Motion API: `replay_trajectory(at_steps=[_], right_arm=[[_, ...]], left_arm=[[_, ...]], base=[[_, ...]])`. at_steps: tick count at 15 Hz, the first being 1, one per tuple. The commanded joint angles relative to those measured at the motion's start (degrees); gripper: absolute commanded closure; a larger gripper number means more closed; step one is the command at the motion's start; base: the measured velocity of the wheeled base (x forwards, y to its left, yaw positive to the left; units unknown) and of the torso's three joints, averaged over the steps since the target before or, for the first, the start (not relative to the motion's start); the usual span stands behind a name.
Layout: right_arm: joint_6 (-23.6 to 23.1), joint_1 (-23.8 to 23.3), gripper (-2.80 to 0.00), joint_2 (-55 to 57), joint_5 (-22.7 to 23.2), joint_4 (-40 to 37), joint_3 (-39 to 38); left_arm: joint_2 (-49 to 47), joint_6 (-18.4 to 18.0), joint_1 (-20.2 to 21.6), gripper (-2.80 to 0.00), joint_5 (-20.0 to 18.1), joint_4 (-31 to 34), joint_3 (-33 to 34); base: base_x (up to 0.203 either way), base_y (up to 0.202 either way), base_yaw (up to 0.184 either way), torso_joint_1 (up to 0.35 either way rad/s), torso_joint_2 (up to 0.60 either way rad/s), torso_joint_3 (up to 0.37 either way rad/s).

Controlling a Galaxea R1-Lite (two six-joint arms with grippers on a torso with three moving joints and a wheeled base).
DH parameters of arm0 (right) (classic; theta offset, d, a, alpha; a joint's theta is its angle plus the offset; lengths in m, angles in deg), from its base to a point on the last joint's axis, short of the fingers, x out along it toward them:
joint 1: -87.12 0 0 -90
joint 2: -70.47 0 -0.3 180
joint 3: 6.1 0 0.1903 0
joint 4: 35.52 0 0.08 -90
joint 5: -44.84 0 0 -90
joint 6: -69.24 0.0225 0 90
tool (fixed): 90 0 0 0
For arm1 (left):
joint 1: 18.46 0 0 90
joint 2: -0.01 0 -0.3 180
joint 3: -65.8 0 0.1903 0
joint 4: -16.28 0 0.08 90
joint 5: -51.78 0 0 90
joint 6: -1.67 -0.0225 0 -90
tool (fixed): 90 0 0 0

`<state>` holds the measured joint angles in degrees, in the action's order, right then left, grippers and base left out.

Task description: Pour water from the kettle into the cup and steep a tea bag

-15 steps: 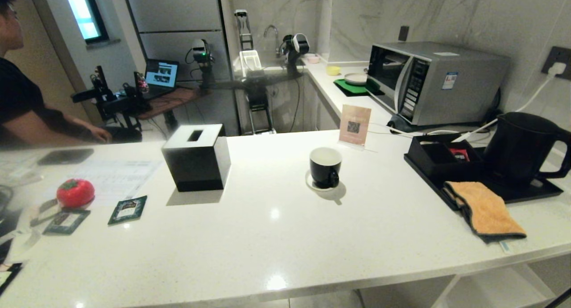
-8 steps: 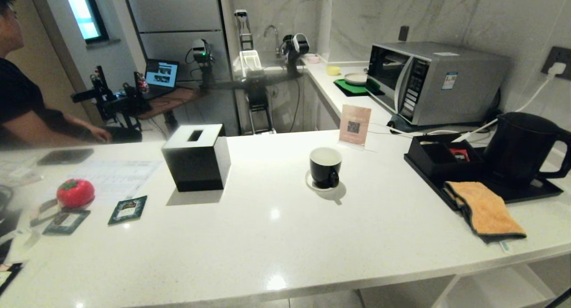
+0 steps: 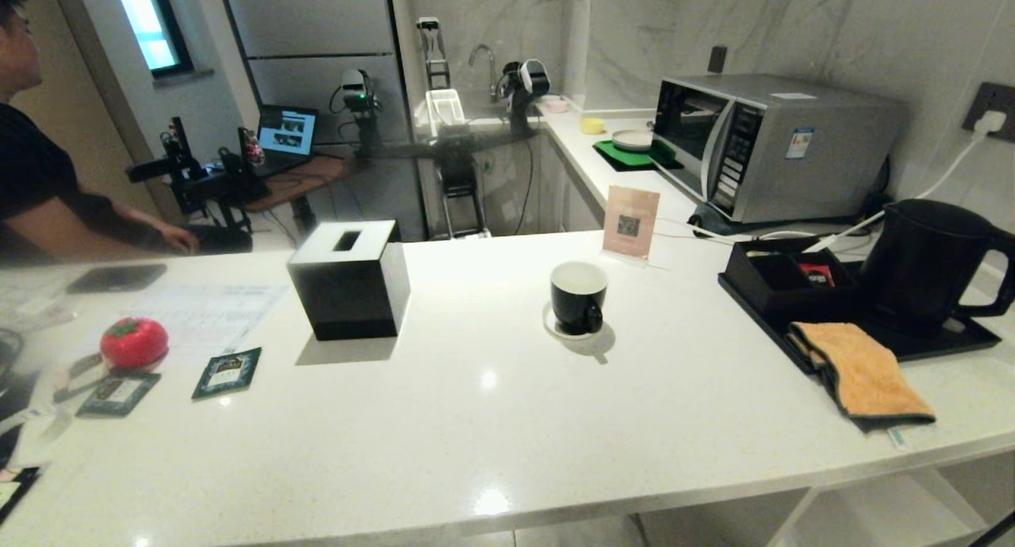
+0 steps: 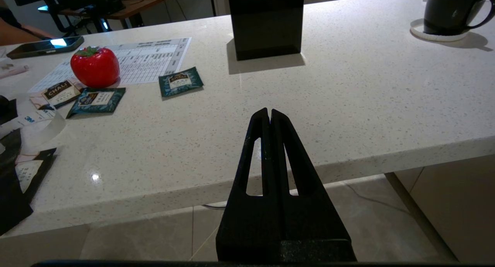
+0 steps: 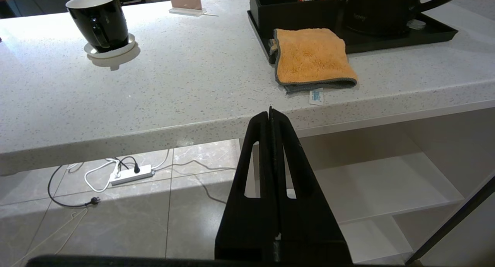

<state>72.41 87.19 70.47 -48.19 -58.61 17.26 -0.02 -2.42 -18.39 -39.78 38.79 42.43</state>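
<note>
- The left gripper (image 4: 270,113) has its two black fingers pressed together, tip against tip, and nothing is between them. It is above counter height, in front of the near edge of the white counter (image 3: 507,420), pointing roughly level toward the counter, and touching no object.
- The right gripper (image 5: 270,112) is also fully closed and empty. It sits above counter height, in front of the near edge of the counter, well apart from everything on top.
- Neither arm appears in the head view.
- The cup (image 3: 578,297) stands upright on its small white saucer (image 3: 555,327) near the middle of the counter, with its handle turned toward the robot.
- The kettle (image 3: 928,262) stands upright at the far right on a black tray (image 3: 944,341), its handle pointing right.
- An orange cloth (image 3: 860,369) lies folded over the front edge of the tray, just beside the kettle.
- The black tissue box (image 3: 350,280) is left of the cup, well apart from it.
- Tea bag packets (image 4: 180,81) lie flat at the left, near a red tomato-shaped object (image 3: 133,342).
- Compared with the earlier pictures, nothing on the counter has moved; only the person (image 3: 32,174) at the far left has shifted slightly.
</note>
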Motion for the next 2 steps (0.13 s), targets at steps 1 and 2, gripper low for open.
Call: replay_trajectory(at_steps=[1,2], right_arm=[[0.0,0.0,0.0,0.1,0.0,0.0,0.0],[0.0,0.1,0.0,0.1,0.0,0.0,0.0]], left_arm=[[-0.1,0.0,0.0,0.0,0.0,0.0,0.0],[-0.1,0.0,0.0,0.0,0.0,0.0,0.0]], base=[[0.0,0.0,0.0,0.0,0.0,0.0],[0.0,0.0,0.0,0.0,0.0,0.0]])
